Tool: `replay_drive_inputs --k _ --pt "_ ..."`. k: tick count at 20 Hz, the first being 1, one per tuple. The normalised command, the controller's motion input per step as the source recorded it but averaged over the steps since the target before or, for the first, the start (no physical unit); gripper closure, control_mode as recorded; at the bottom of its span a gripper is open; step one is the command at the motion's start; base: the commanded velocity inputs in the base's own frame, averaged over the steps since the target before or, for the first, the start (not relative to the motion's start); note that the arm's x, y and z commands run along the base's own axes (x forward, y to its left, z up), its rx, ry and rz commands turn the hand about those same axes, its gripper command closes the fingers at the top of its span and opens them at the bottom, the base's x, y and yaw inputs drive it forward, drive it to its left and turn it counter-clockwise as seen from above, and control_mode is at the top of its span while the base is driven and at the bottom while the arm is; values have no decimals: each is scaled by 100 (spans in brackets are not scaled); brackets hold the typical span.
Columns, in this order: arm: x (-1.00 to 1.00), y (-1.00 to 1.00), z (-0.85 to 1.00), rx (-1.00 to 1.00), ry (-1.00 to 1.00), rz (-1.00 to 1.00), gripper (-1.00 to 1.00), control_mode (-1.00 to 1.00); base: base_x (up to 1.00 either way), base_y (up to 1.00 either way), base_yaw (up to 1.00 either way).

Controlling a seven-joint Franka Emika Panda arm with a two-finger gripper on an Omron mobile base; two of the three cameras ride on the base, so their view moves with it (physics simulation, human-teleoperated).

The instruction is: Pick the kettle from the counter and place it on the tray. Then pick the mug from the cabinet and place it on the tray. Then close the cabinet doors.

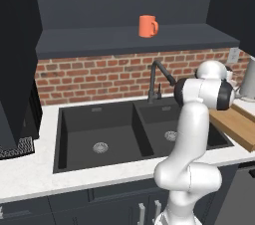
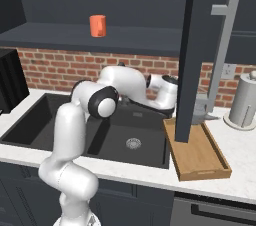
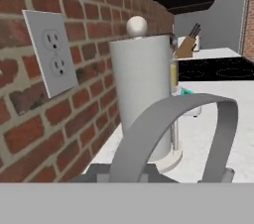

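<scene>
kettle (image 3: 173,134): its arched handle fills the lower part of my hand view, right at my fingers; in the right base view its grey body shows just beyond the open door, over the far end of the tray. I judge it is hanging from my grip, not yet set down.
my jaws: clenched tight, and from the handle sitting right at my fingertips I take it they are shut on that thin handle, which is why the kettle hangs beneath my hand.
my gripper (image 2: 192,112): reached out to the far right, mostly hidden behind the door edge in the right base view.
tray (image 2: 200,157): on the counter (image 2: 240,155) just right of the black sink (image 1: 99,139), bare wood nearest the camera, so there is room for both kettle and mug.
mug (image 1: 147,26): upright on the cabinet (image 1: 124,40) shelf above the sink, handle to one side, untouched; that is my second pick.
cabinet doors (image 2: 187,55): one stands swung out over the tray; a risk for my arm when I lift away.
paper-towel cylinder (image 3: 144,94): stands by the brick wall past the tray, near the outlet (image 3: 52,52).
</scene>
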Motion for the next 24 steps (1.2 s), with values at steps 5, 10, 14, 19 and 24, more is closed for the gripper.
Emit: replay_drive_inputs --k 5,10,14,19,24 --pt "-44 -7 -62 -10 8 -2 100 -100 0 0 0" --pt "-47 2 -47 -9 11 -5 100 -100 0 0 0" --pt "-43 1 -30 -8 12 -7 100 -100 0 0 0" --pt "-47 0 -12 -8 14 -10 100 -100 0 0 0" --pt "-51 4 -9 -10 11 -10 100 -100 0 0 0"
